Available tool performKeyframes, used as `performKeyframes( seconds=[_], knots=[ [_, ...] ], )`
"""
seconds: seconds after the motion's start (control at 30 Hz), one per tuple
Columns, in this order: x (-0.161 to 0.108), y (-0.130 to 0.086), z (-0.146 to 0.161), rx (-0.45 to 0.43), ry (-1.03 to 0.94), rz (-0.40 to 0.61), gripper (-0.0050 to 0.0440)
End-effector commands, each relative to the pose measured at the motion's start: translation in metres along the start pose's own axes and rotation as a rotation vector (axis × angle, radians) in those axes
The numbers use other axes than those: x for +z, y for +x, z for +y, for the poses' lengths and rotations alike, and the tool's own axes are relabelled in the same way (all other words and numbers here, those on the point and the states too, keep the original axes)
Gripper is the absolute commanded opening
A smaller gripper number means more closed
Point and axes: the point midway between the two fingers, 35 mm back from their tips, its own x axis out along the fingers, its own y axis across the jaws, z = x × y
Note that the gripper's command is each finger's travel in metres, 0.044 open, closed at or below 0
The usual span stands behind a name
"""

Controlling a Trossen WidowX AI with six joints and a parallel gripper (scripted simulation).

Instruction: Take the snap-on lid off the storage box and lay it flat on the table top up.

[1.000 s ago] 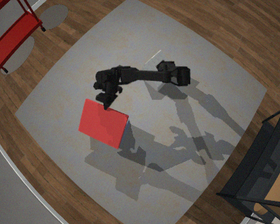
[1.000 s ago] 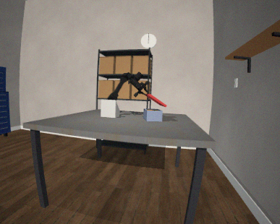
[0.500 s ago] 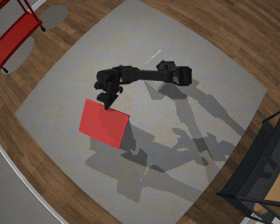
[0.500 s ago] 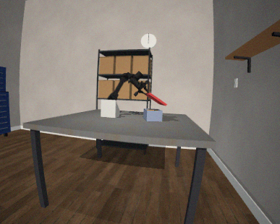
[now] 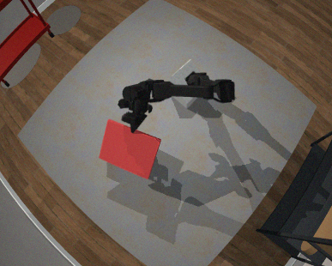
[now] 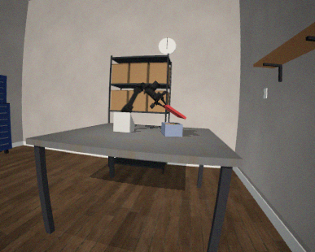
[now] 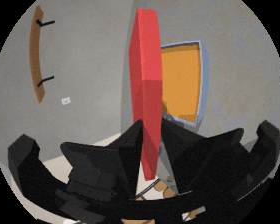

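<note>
One flat red lid hangs tilted, pinched edgewise.

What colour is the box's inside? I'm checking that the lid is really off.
Orange, framed by its pale blue walls; the storage box shows best in the wrist view.

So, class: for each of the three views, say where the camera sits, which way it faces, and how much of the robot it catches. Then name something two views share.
Top: overhead, looking straight down on the grey table; shows the whole arm and the red lid.
Exterior: low, beyond one table edge, facing the shelf rack; shows the arm, its white pedestal, the tilted lid and the open blue storage box.
Wrist: on the gripper, looking along its fingers; shows the fingers clamping the lid edge-on.
Shared: exterior and wrist both show lid and box.
</note>
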Motion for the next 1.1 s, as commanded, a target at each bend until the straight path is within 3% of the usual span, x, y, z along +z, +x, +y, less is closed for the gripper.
performKeyframes(
  seconds=[0.0,1.07],
  knots=[
    [-0.012,-0.001,0.0,0.003,-0.003,-0.003,-0.005],
    [-0.073,-0.004,-0.003,0.003,-0.003,-0.003,-0.005]
  ],
)
